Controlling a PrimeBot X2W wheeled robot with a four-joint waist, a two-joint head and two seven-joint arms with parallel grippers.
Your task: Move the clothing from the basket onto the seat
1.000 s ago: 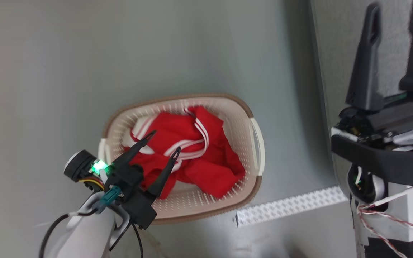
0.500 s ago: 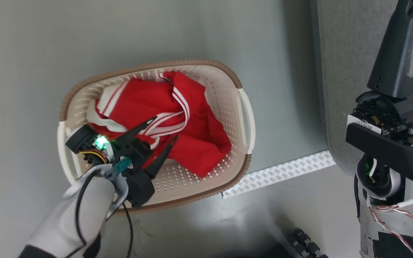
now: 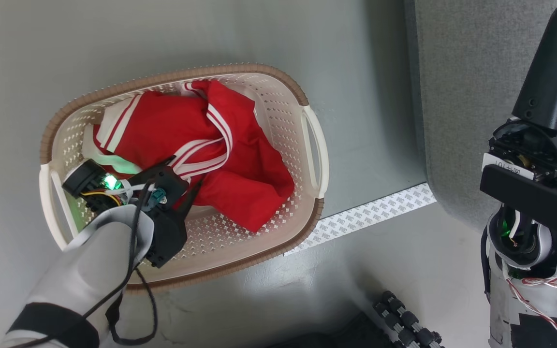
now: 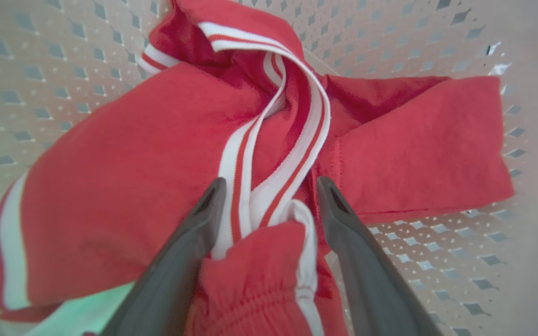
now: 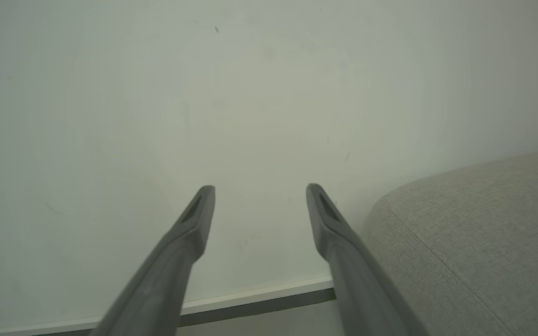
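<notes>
Down inside the cream-white perforated plastic laundry basket with the brown rim, the soft red sports clothing with white striped bands is lying in a crumpled heap. The left gripper is sitting over it with its two long dark fingers spread, one on either side of a raised loop of white-and-red banding and a bunched red fold. Nothing is being pinched yet, so the step in hand looks like taking the first grasp. Doing it well probably means sinking slightly deeper before closing, so that the grip is catching the thick fold and not just the thin band, which could slip free. Then comes lifting straight up until the cloth is clearing the basket's side. The right gripper is idling with its fingers apart, facing a pale wall beside the large light-grey woven-fabric sofa, which is standing apart from the basket on the robot's right.
</notes>
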